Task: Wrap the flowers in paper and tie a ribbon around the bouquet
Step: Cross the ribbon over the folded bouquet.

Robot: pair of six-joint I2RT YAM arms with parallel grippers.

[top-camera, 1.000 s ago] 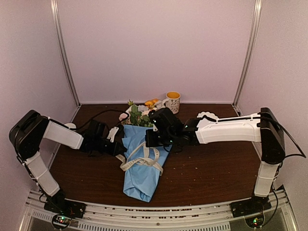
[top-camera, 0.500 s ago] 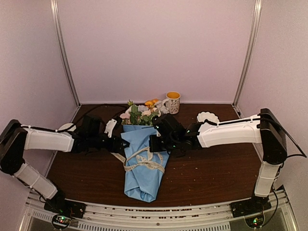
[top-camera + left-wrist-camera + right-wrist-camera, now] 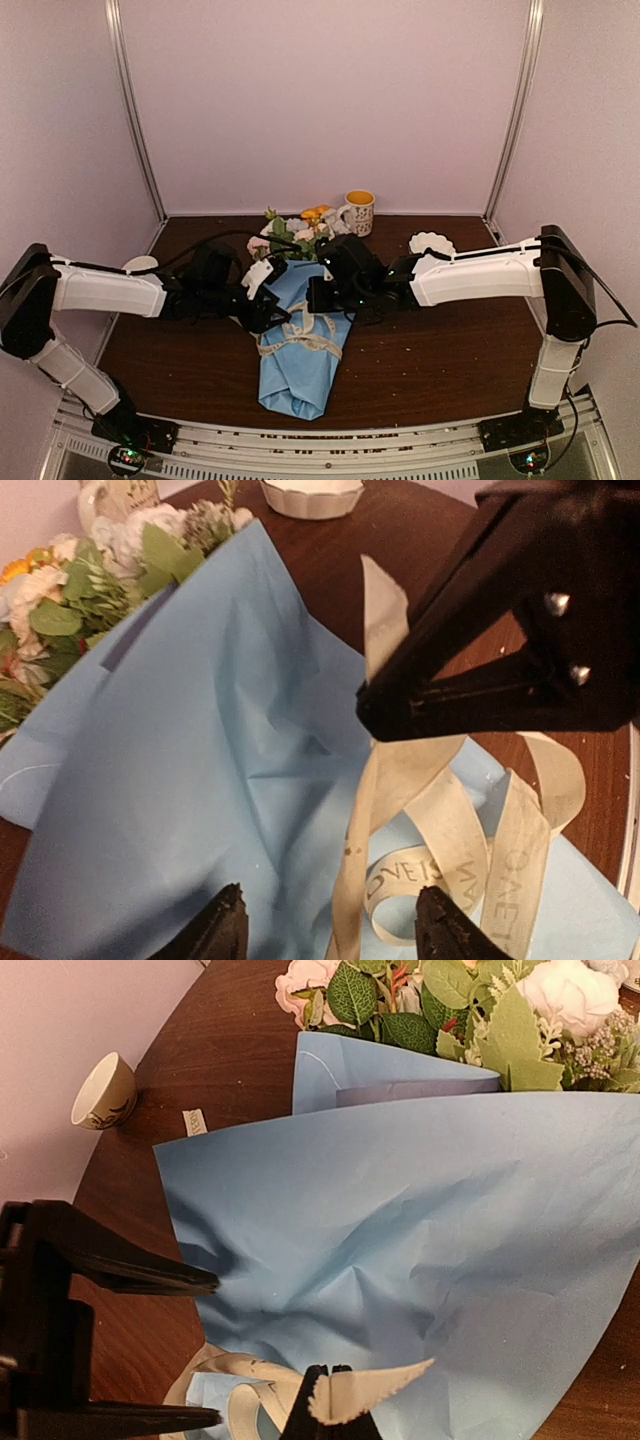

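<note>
The bouquet lies mid-table: flowers (image 3: 295,232) with green leaves stick out of the far end of a cone of light blue paper (image 3: 295,370). The cream ribbon (image 3: 300,338) with dark lettering loops loosely across the cone. My right gripper (image 3: 330,1405) is shut on one zigzag-cut ribbon end (image 3: 385,1388), holding it up over the paper. My left gripper (image 3: 335,930) is open just above the paper (image 3: 180,780), and a rising strand of ribbon (image 3: 375,810) runs between its fingertips. In the top view the two grippers sit close together, left (image 3: 272,305) and right (image 3: 318,298).
An orange-topped mug (image 3: 358,210) stands at the back behind the flowers. A white scalloped dish (image 3: 430,242) sits at back right. A small cup (image 3: 105,1090) lies at the table's left edge. Brown table (image 3: 430,350) surrounds the bouquet.
My left gripper has opened, pulled back to the left, then come right again over the paper, so a ribbon strand now lies between its fingers. The right gripper has kept its hold on the ribbon end.
</note>
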